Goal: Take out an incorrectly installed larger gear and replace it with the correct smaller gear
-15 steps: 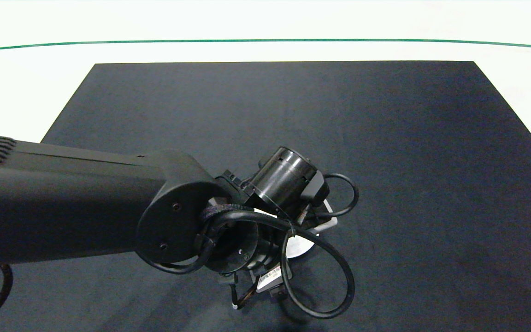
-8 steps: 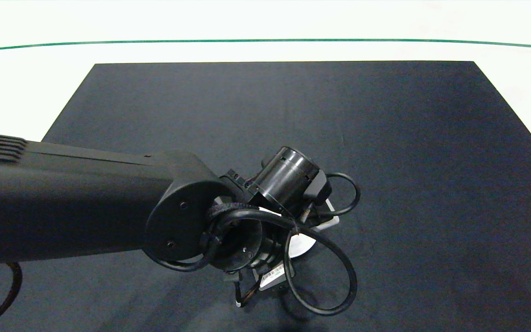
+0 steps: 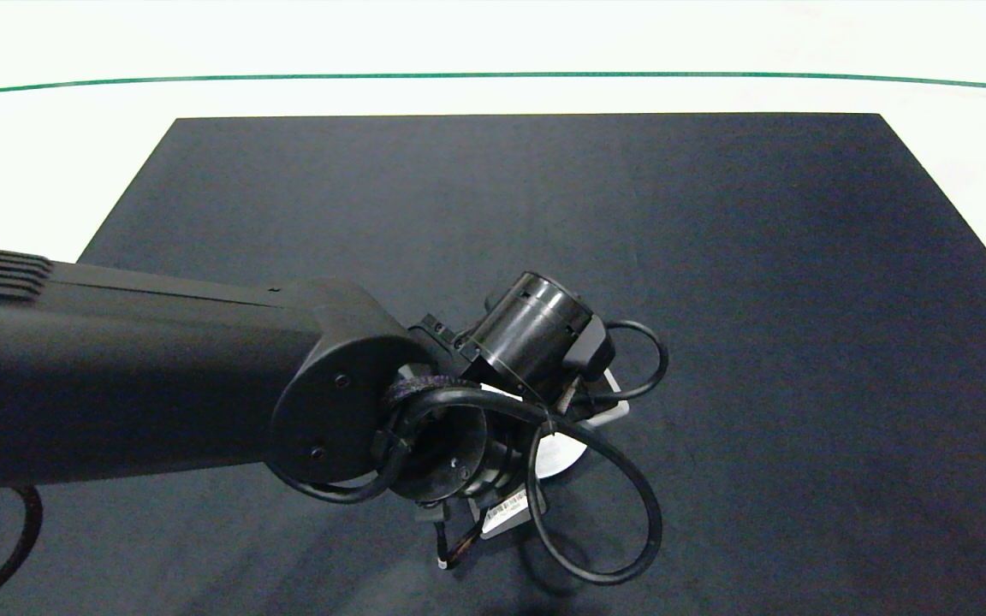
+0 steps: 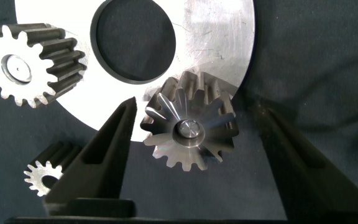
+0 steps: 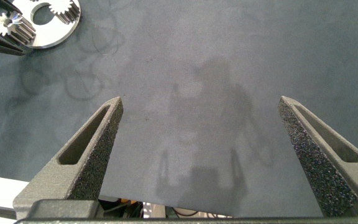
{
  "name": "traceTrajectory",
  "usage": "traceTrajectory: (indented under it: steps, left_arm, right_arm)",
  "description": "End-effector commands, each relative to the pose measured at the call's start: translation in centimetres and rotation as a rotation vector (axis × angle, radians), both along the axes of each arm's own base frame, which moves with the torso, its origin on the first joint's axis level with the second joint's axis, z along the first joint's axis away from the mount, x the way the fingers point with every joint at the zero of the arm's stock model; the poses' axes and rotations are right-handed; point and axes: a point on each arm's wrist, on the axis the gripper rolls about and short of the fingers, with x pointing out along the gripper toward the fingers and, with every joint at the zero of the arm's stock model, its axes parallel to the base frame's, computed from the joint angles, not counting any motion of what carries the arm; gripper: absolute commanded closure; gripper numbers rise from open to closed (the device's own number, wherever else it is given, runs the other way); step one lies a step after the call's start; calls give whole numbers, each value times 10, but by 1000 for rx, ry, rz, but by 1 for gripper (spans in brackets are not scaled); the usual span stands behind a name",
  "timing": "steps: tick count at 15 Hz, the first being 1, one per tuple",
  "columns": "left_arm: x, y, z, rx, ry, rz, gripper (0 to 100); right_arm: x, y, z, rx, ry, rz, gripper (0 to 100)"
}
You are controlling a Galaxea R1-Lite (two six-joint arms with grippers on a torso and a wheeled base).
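Left hand (image 4: 194,134) open around the larger gear (image 4: 189,129)

Silver, with long sharp teeth, the gear sits on the round plate's (image 4: 219,37) edge — fingers apart, not touching it. A smaller gear (image 4: 41,176) (partly hidden by one finger) lies beside the plate; from above the arm hides all but part of the plate — right hand (image 5: 204,118) open over bare tabletop.

- The larger gear (image 4: 189,129), silver with long, sharp, star-like teeth, sits on a pin at the round metal plate's (image 4: 219,37) edge.
- A smaller gear (image 4: 42,176), blunt-toothed, lies off the plate on the dark mat.
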Motion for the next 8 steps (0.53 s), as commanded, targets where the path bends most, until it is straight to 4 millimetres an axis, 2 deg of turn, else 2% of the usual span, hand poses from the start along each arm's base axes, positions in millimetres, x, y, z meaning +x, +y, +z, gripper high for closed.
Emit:
traceTrajectory:
  steps: [1, 8]
  left_arm:
    - [0, 0, 0, 4, 0, 1, 32]
    - [1, -1, 2, -5, -4, 3, 46]
  right_arm:
    - [0, 0, 0, -1, 2, 2, 0]
    - [0, -1, -1, 1, 5, 49, 0]
